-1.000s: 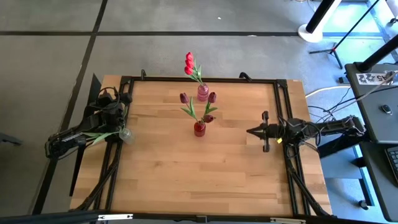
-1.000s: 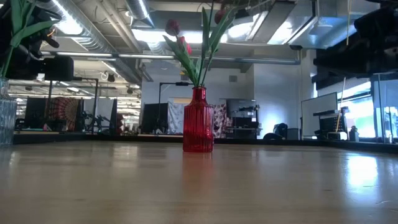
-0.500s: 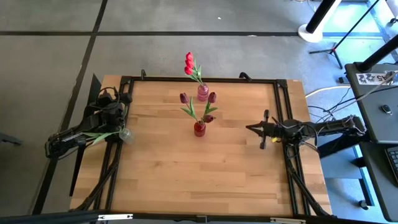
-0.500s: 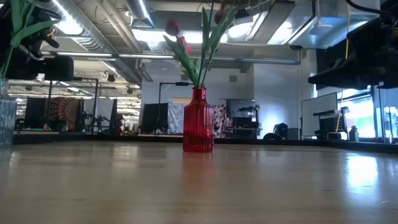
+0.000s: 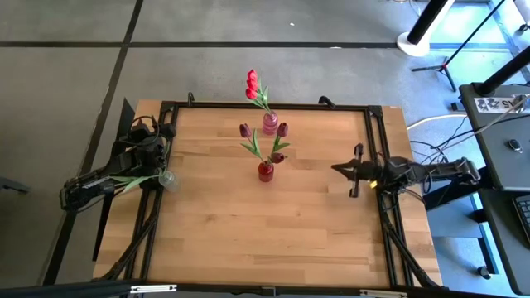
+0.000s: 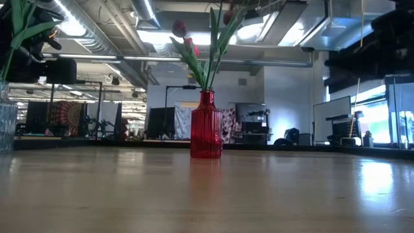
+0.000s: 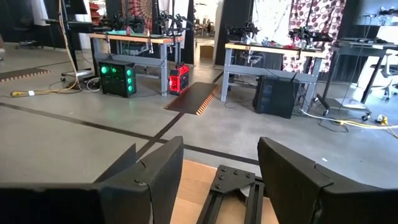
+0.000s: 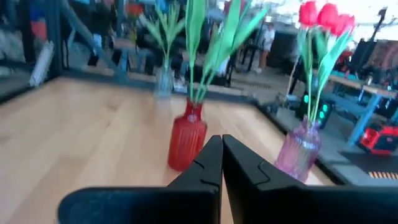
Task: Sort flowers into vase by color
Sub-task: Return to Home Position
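Observation:
A red vase [image 5: 265,171] stands mid-table, holding dark maroon flowers [image 5: 245,130]. Behind it, near the far edge, a pink vase [image 5: 270,124] holds bright red flowers [image 5: 252,83]. A clear vase [image 5: 168,179] at the left edge holds green stems [image 6: 19,26]; their heads do not show. My right gripper [image 5: 335,168] hovers shut, right of the red vase [image 8: 186,143], pointing level at it with nothing between its fingers [image 8: 211,155]. My left gripper [image 7: 217,180] waits open at the table's far left corner, pointing off the table.
A black frame [image 5: 373,109] runs around the wooden tabletop. The near half of the table is bare wood [image 5: 265,240]. Beyond the right edge are a desk [image 5: 505,132] and cables. Workbenches [image 7: 261,50] stand in the room past the far edge.
My right gripper has swung a little, its tip moving toward the table's far edge, and stays shut. The vases and flowers have not moved.

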You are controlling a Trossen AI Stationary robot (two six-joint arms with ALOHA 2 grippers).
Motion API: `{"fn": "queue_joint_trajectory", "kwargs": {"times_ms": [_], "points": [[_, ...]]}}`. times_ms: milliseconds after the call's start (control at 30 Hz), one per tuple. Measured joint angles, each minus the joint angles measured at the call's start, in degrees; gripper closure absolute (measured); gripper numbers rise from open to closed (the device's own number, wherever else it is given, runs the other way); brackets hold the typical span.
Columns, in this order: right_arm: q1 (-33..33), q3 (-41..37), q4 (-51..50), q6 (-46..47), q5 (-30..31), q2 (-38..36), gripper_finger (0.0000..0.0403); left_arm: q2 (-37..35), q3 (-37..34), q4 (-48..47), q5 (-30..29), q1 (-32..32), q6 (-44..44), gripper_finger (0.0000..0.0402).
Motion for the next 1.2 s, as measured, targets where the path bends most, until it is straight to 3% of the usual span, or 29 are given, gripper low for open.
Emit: {"fn": "queue_joint_trajectory", "kwargs": {"times_ms": [133, 1200], "points": [[-2.0, 0.0, -0.2, 0.0, -0.7, -4.6, 0.0391, 0.0, 0.0, 0.0, 0.0, 0.0, 0.0, 0.0198], [-2.2, 0.0, -0.5, 0.0, -0.7, -4.1, 0.0391, 0.0, 0.0, 0.0, 0.0, 0.0, 0.0, 0.0198]]}}
